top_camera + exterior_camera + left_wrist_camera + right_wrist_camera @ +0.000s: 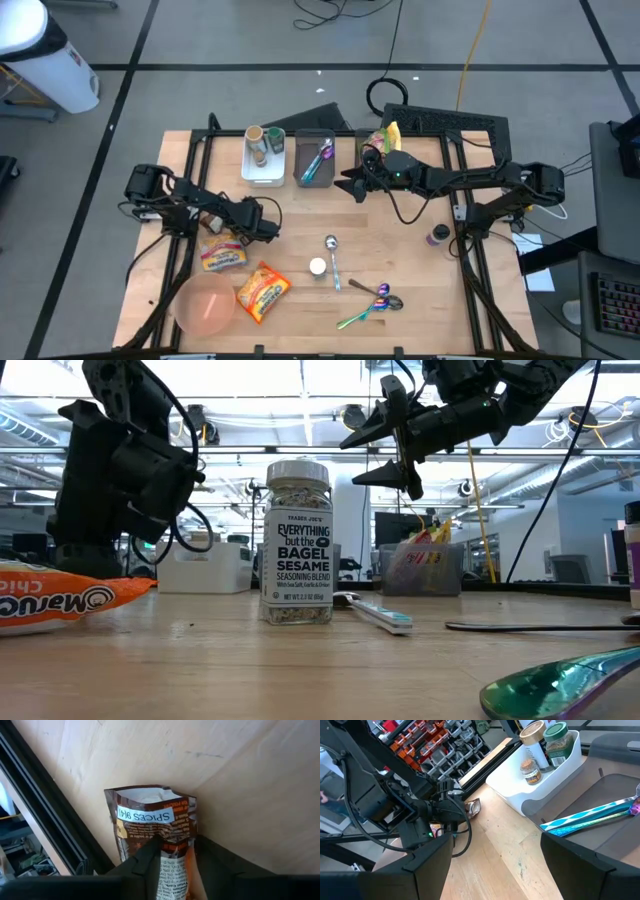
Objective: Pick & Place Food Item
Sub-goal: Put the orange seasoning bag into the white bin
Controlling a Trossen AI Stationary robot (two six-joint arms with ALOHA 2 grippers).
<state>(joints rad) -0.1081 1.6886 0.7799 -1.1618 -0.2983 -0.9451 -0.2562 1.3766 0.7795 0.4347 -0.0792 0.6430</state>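
Spice packet | left gripper closing on it, left wrist view only | right gripper wide, aloft

Left gripper: lying low by the table's left edge, fingers closing on a brown packet.
Right gripper: hanging raised over the table's rear, fingers spread.

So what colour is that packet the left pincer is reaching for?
The packet is mostly brown, with a light blue label strip; the left wrist view shows it best.
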